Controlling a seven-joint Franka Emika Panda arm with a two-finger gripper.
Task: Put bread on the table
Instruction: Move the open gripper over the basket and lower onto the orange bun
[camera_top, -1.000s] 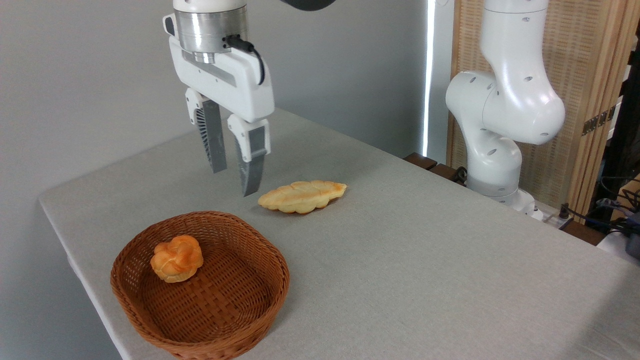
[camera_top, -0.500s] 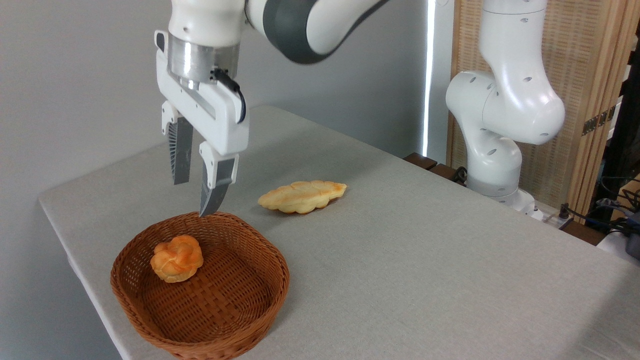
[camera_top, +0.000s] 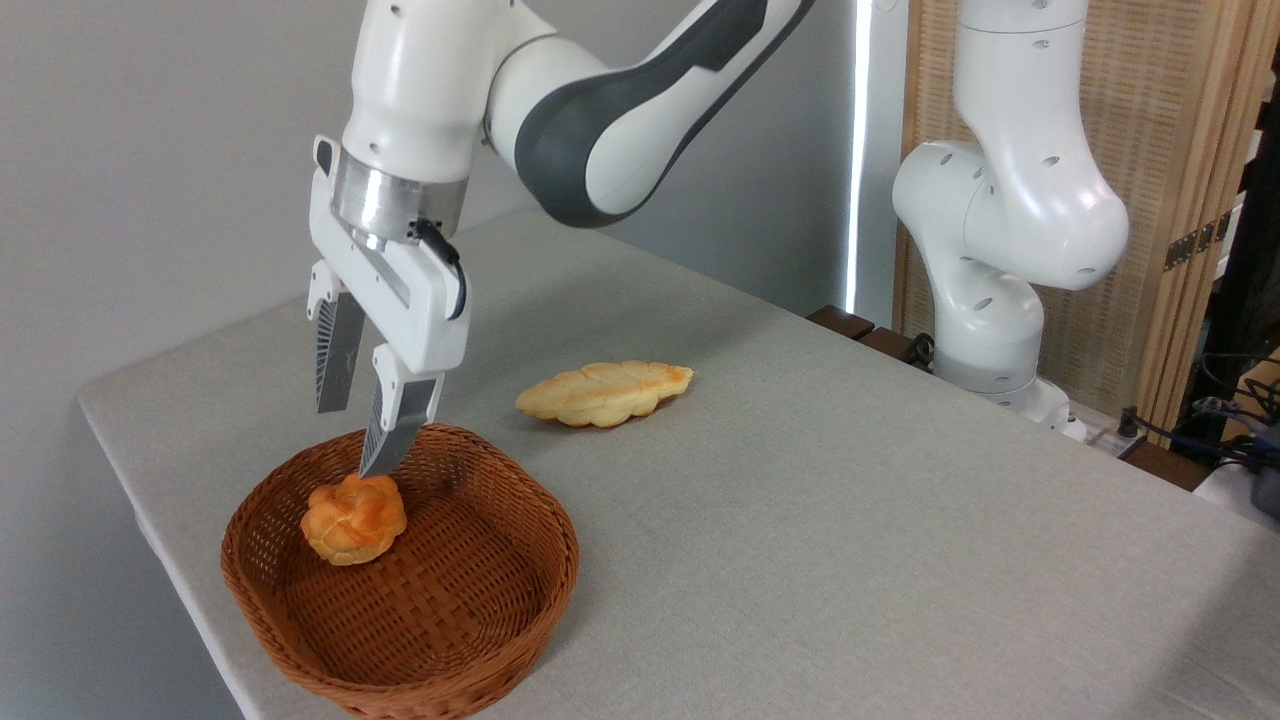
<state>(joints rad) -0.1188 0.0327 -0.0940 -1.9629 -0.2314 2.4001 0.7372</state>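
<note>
Bread (camera_top: 354, 518), small orange knotted bun, sits in the brown wicker basket (camera_top: 470, 640) at lower left of frame, toward the basket's left side. Gripper (camera_top: 352, 440) hangs just above it, fingers spread apart, empty, the nearer fingertip almost at the bun's top. Pale braided loaf (camera_top: 605, 392) lies on the grey table (camera_top: 850, 520) mid-frame, apart from the basket. White arm base at right.

Gripper (camera_top: 350, 440) spread open, hanging just above bun (camera_top: 353, 518) in wicker basket (camera_top: 480, 620). Braided loaf (camera_top: 604, 392) lying apart on grey table (camera_top: 850, 520).
</note>
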